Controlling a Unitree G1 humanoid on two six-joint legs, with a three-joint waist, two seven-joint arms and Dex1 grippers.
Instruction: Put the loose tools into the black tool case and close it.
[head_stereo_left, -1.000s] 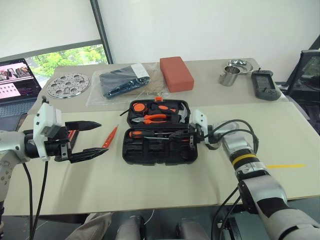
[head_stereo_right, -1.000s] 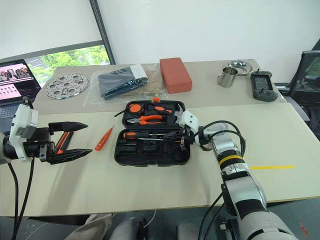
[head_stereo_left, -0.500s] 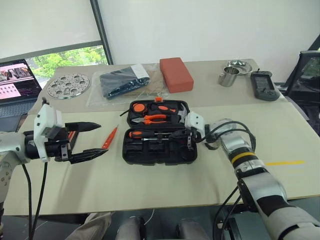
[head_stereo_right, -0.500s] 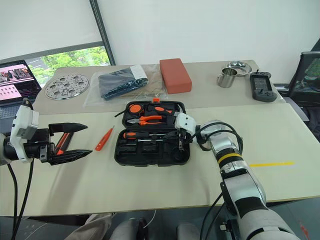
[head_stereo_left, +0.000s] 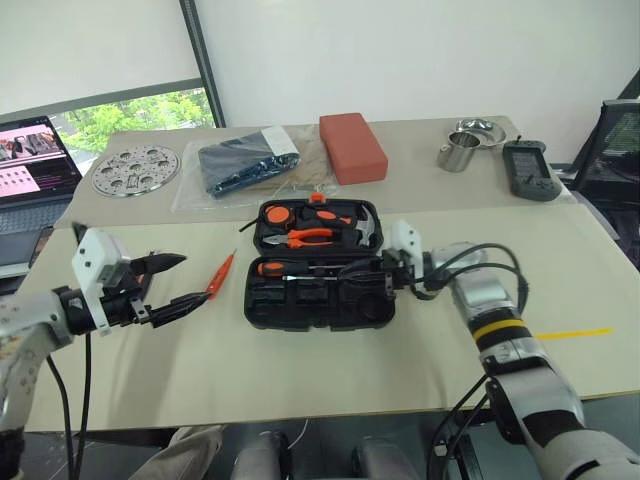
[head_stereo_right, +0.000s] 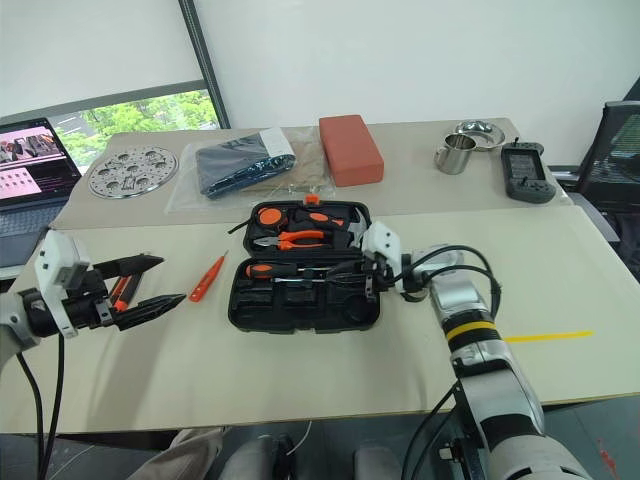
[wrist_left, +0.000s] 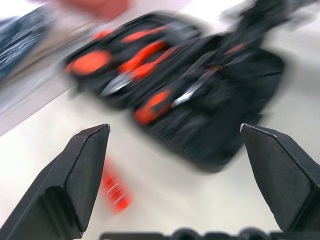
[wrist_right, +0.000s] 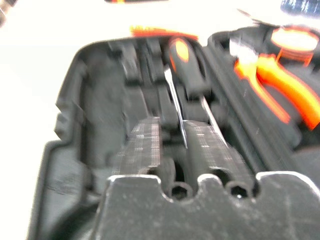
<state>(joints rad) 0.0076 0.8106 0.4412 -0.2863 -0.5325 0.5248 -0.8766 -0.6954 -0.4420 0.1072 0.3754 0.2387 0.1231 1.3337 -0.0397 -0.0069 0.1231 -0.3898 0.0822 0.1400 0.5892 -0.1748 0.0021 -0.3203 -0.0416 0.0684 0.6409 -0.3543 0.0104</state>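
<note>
The black tool case (head_stereo_left: 318, 300) lies open in the middle of the table. A long screwdriver (head_stereo_left: 297, 268) with a black-orange handle rests in its front half. My right gripper (head_stereo_left: 385, 277) hovers over the case's right end. In the right wrist view its fingers (wrist_right: 142, 147) stand slightly apart on either side of the screwdriver's shaft (wrist_right: 176, 112). My left gripper (head_stereo_left: 192, 278) is open and empty left of the case. The small orange screwdriver (head_stereo_left: 221, 273) lies between it and the case. An orange-and-black tool (head_stereo_right: 121, 290) lies partly hidden behind that gripper.
Orange-handled pliers (head_stereo_left: 310, 237) and a hammer (head_stereo_left: 362, 230) sit in the case's rear half. Behind the case are a red-orange block (head_stereo_left: 352, 147), a bagged dark bundle (head_stereo_left: 245, 165), a perforated metal disc (head_stereo_left: 135, 172), a laptop (head_stereo_left: 30, 170), a metal cup (head_stereo_left: 458, 153) and a black device (head_stereo_left: 527, 168).
My left gripper has sunk, shifted left and turned more toward the case. My right gripper has lifted a little and drawn back from the case's right end.
</note>
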